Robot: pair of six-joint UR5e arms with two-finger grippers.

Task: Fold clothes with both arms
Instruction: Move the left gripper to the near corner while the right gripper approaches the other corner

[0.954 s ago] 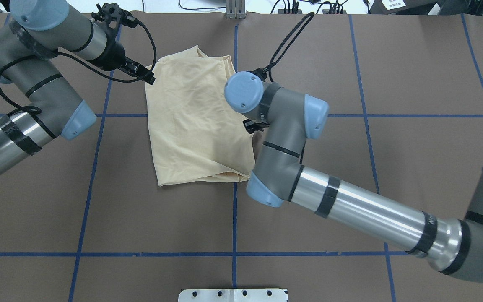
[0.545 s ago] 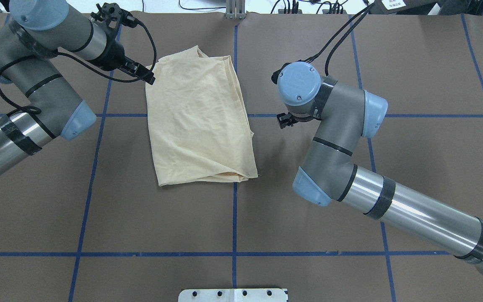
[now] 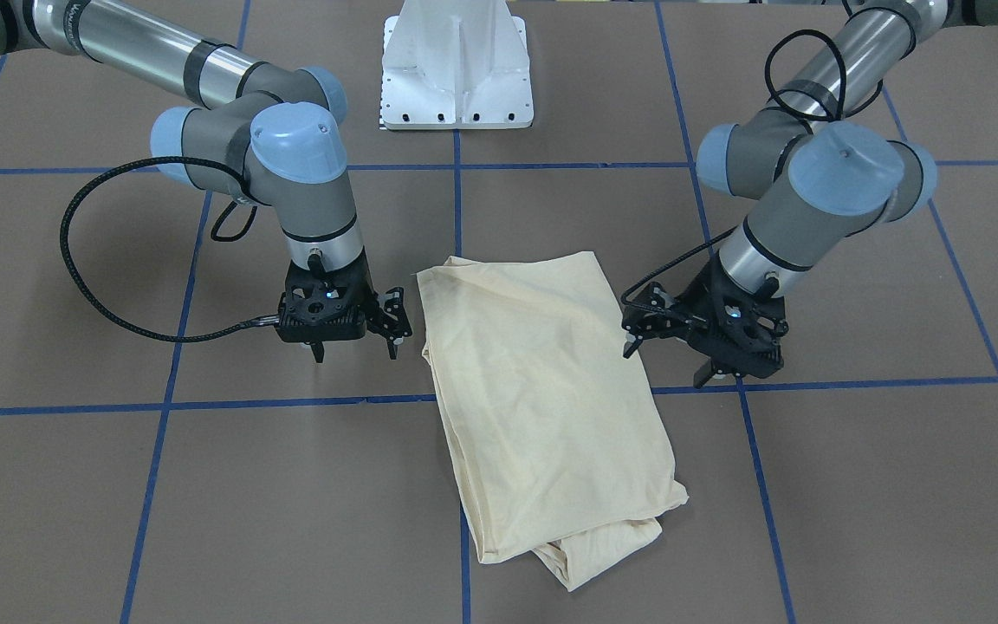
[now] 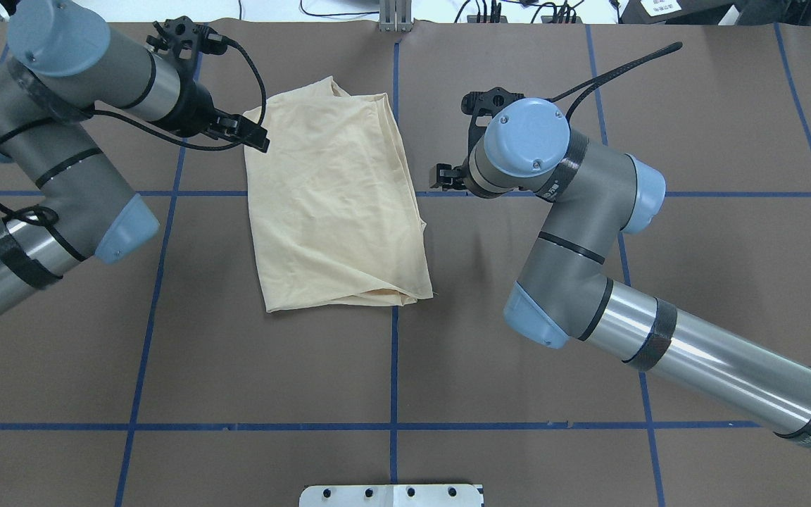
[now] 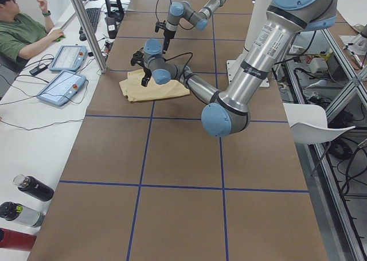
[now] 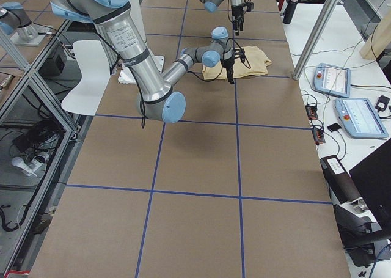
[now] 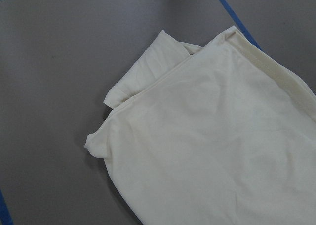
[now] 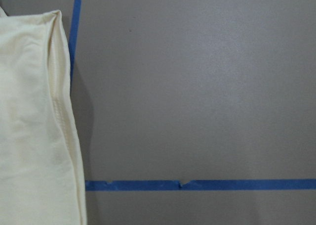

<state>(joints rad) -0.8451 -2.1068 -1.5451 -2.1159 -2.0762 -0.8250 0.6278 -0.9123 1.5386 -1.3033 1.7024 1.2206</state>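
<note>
On the brown table (image 4: 236,366) the cream shirt (image 4: 335,204) lay folded in a rough rectangle, far of centre. I judged it light, limp and stretchy, so I'd pinch its layered corners. My left gripper (image 3: 665,364) and right gripper (image 3: 356,351) flanked it, fingers spread wide, holding nothing.

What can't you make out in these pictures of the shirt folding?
Shirt print and neck label: no view shows them, only plain folded fabric.
Right gripper: overhead, mostly hidden under the right arm.
Side views: shirt edges too small to judge.
Wrist views: shirt cut off by edges.
</note>
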